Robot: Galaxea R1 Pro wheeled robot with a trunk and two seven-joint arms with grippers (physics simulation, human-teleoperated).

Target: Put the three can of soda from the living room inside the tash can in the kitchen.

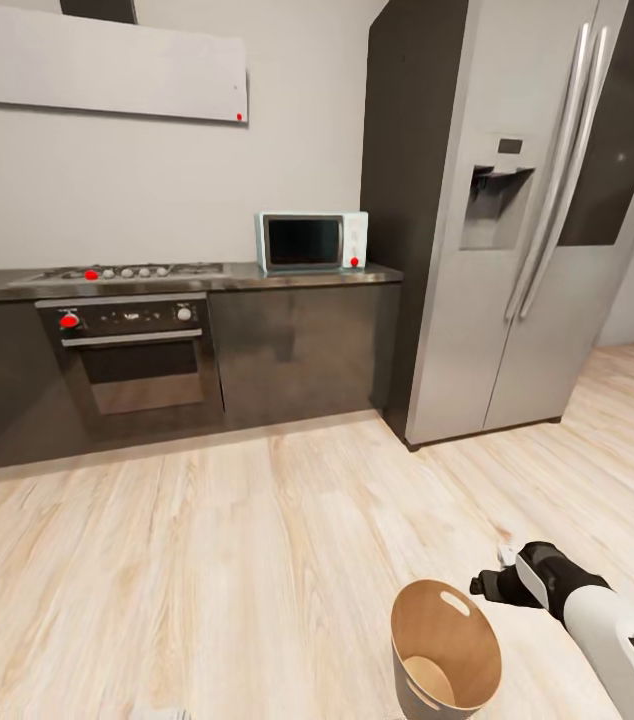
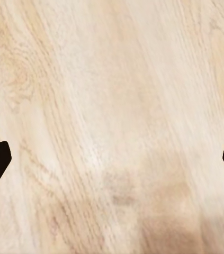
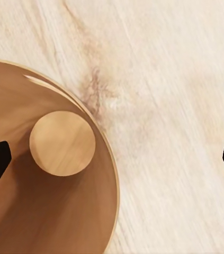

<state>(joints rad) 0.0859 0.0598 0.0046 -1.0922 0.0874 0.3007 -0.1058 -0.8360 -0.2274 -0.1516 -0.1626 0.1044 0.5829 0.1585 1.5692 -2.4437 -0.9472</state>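
The tash can (image 1: 435,612) stands on the pale wood floor of the kitchen, grey outside and brown-copper inside. In the right wrist view I look down into the tash can (image 3: 48,211); its round bottom is bare and holds nothing. My right gripper (image 1: 492,572) hovers just right of the rim, and this gripper (image 3: 112,164) is open with nothing between its fingers, half over the bin and half over the floor. My left gripper (image 2: 112,164) is open over bare floor. The three can of soda are out of view.
Dark grey cabinets with a built-in oven (image 1: 137,365) and gas hob (image 1: 127,271) line the far wall. A mint-green microwave (image 1: 312,242) sits on the counter. The tall steel fridge (image 1: 517,220) stands at the right. Wood floor (image 1: 257,560) lies between.
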